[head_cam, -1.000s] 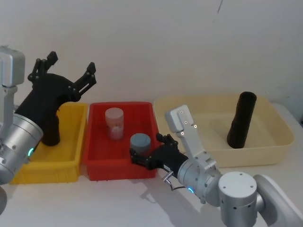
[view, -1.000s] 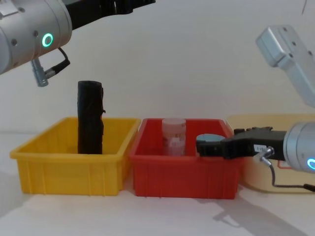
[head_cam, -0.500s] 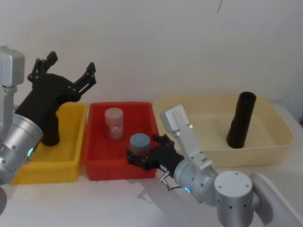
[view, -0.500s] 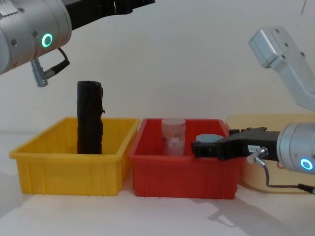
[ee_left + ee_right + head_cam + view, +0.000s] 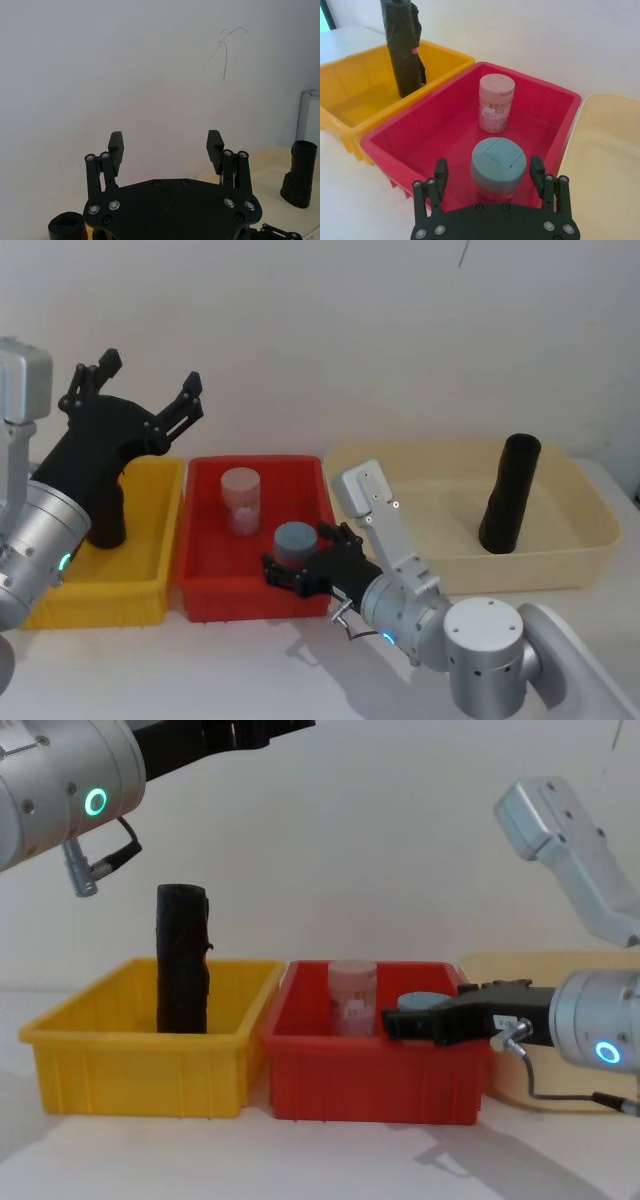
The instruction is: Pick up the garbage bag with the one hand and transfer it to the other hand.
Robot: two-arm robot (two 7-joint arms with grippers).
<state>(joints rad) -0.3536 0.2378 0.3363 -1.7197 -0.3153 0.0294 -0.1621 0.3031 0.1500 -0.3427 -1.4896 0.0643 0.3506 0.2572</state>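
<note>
The garbage bag (image 5: pixel 183 960), a tall black roll, stands upright near the middle of the yellow bin (image 5: pixel 140 1070). The right wrist view shows the garbage bag (image 5: pixel 402 45) too. My left gripper (image 5: pixel 145 380) hangs open well above it with nothing between its fingers; its body hides the upper part of the garbage bag (image 5: pixel 108 520) in the head view. The left gripper (image 5: pixel 166 145) faces the bare wall. My right gripper (image 5: pixel 395 1023) is open and low over the front wall of the red bin (image 5: pixel 370 1075), its fingers (image 5: pixel 440 172) spread just short of a grey-blue lidded jar (image 5: pixel 498 162).
A pink-lidded jar (image 5: pixel 241 500) stands behind the grey-blue one in the red bin. A second black roll (image 5: pixel 510 495) stands in the beige tub (image 5: pixel 560 565) on the right. White tabletop runs in front of the bins.
The right gripper has slid leftward along the front of the red bin, staying open. The left arm and the black rolls have not moved.
</note>
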